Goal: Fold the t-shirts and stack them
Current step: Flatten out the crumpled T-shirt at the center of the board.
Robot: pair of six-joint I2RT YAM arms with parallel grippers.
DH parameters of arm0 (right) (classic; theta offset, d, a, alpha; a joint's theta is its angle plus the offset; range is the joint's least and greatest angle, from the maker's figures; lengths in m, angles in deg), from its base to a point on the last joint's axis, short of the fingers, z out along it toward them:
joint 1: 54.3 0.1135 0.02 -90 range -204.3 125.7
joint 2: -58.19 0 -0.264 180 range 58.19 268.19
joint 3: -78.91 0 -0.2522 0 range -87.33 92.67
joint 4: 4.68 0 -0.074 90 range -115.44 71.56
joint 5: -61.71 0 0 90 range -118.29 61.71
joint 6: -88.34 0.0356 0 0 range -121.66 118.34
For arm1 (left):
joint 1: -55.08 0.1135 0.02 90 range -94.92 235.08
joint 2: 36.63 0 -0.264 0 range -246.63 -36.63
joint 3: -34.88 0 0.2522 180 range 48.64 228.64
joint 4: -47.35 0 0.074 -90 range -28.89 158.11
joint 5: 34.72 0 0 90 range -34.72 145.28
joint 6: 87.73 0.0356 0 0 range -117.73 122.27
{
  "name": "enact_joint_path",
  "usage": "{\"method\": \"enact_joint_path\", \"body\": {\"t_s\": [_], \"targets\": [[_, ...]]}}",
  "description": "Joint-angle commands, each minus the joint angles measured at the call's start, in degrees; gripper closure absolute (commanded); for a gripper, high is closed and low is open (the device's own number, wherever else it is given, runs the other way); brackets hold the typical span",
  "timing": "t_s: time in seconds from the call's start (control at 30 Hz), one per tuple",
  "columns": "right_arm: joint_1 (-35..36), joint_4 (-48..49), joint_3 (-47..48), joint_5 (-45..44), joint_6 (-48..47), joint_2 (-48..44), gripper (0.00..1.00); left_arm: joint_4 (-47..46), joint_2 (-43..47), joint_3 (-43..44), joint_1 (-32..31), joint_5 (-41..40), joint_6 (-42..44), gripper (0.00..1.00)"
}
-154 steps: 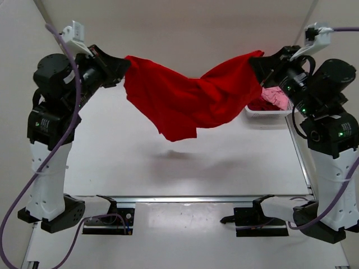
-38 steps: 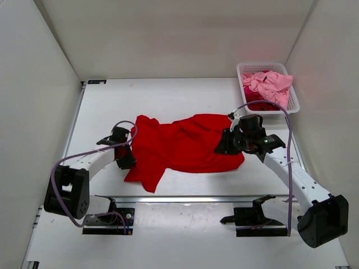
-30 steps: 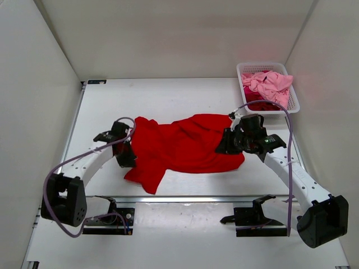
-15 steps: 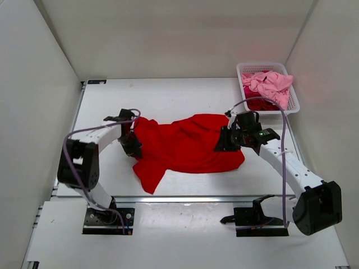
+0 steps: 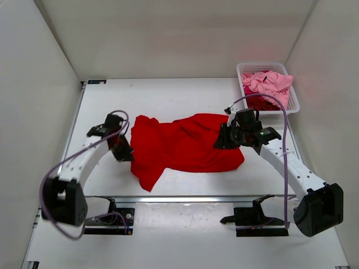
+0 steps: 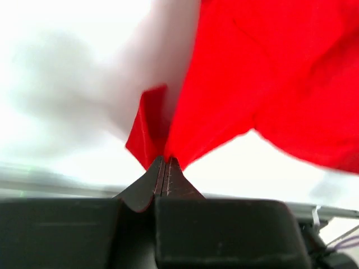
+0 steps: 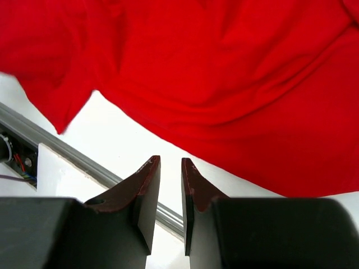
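Left gripper (image 5: 122, 151): clenched on a pinch of cloth at the 9 o'clock edge of the bright red t-shirt (image 5: 185, 147). In its wrist view the fabric gathers to a point right at the closed fingertips.

Shirt's place: it lies spread and rumpled on the table (image 5: 168, 101), mid-table, between the two arms.

Long axis: it runs from 9 to 3 o'clock across the top view, and a loose tail hangs off toward 7 o'clock near the front rail.

Bearing from the left jaws: the whole body of the shirt lies toward 3 o'clock, so pulling toward 9 o'clock would probably draw it taut.

Right gripper (image 5: 223, 139): released, with its jaws a narrow gap apart and nothing between them. It hovers over the shirt's 3 o'clock end.

Bearing from the right jaws: there is cloth directly beneath and out toward 9 o'clock. In the wrist view the near hem passes just ahead of the fingertips.

Nearer arm: each arm is at its own end. The right end is not yet gripped, but the next grasp looks to be the left arm's.

Basket (image 5: 295, 103): at 1 o'clock from the shirt, well apart from it, holding the light pink t-shirt (image 5: 272, 83) on top of darker cloth.
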Motion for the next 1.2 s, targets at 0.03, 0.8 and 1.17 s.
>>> {"method": "enact_joint_path", "body": {"t_s": [0.03,0.8,1.17], "targets": [[1.53,0.87,-0.99,0.91,-0.91,-2.77,0.81,12.18,11.64,-1.39,-0.35,0.19,-2.65,1.0],[-5.85,10.81,-9.26,-1.21,0.23,7.33,0.77,-11.44,-28.59,14.69,-2.63,-1.05,-2.84,0.96],[-5.33,7.56,-6.8,-0.94,0.94,4.17,0.75,-10.74,-14.85,9.56,1.82,-4.37,2.43,0.5]]}}
